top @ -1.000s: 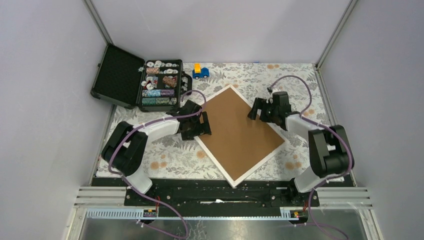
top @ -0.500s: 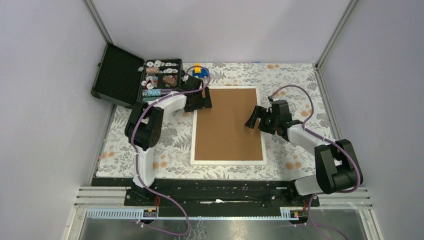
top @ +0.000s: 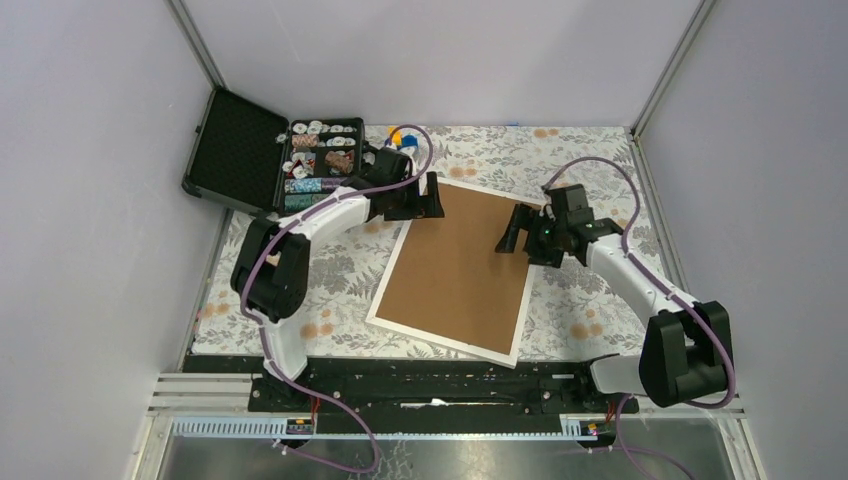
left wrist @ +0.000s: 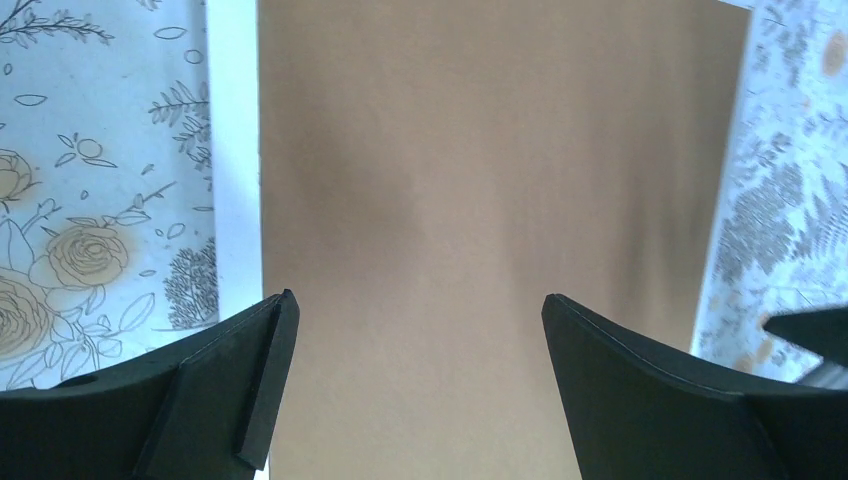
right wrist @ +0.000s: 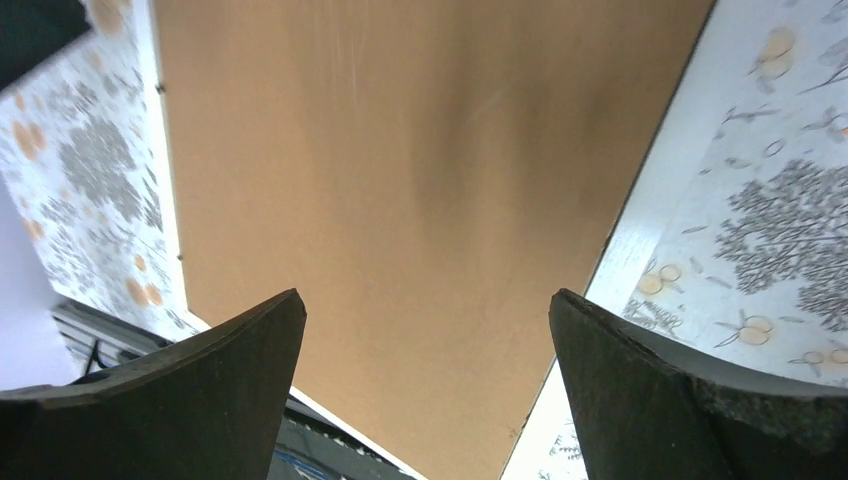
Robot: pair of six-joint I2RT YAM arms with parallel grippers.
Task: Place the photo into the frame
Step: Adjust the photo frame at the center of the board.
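The frame (top: 455, 268) lies face down in the middle of the table, its brown back up and thin white moulding round it, turned a little clockwise. It also shows in the left wrist view (left wrist: 480, 180) and the right wrist view (right wrist: 400, 170). My left gripper (top: 432, 197) is open over the frame's far left corner (left wrist: 415, 310). My right gripper (top: 512, 232) is open over the frame's right edge (right wrist: 425, 300). Neither holds anything. The photo is hidden or out of view.
An open black case (top: 275, 165) with poker chips stands at the far left. A small blue and yellow toy car (top: 401, 137) sits behind the left gripper. The floral cloth (top: 330, 300) covers the table. Walls close in on three sides.
The frame has turned over the three frames, from a diamond angle to square, then slightly clockwise. Both grippers have shifted along with it, the left further toward the far edge.
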